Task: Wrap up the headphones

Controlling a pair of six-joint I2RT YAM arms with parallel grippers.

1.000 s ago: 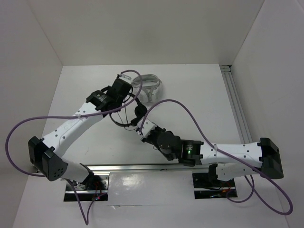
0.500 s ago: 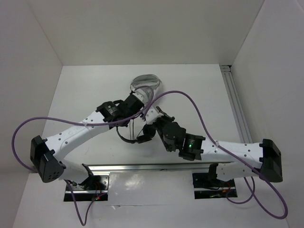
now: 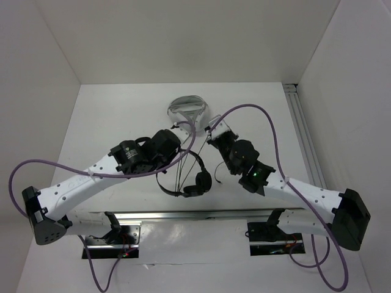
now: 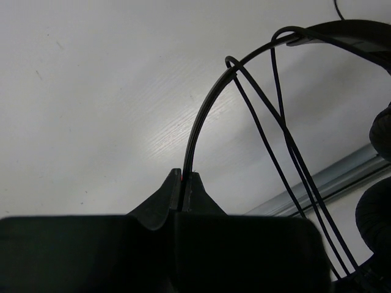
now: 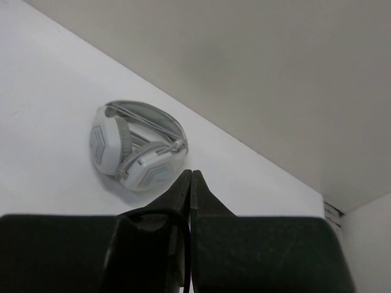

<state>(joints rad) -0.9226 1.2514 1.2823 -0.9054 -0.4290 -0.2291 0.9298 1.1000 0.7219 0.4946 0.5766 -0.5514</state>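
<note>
The black headphones (image 3: pixel 200 180) hang in the middle, their two ear pads together at the lower right of the headband loop. My left gripper (image 3: pixel 172 157) is shut on the thin black headband (image 4: pixel 204 116), which arcs up and right from the jaws. Strands of the thin black cable (image 4: pixel 287 137) cross the headband loop. The ear pads (image 4: pixel 380 131) show at the right edge of the left wrist view. My right gripper (image 3: pixel 214 135) is just right of the headphones, shut on the cable (image 5: pixel 153 213), which loops beside its jaws.
The bulkier white-and-grey headset (image 3: pixel 188 108) lies at the far middle of the table and also shows in the right wrist view (image 5: pixel 131 149). An aluminium rail (image 3: pixel 183 215) runs along the near edge and another (image 3: pixel 304 137) along the right wall.
My left gripper has carried the headphones from beside the white headset toward the near middle. My right gripper has swung from near centre up and to the right, drawing the cable along.
</note>
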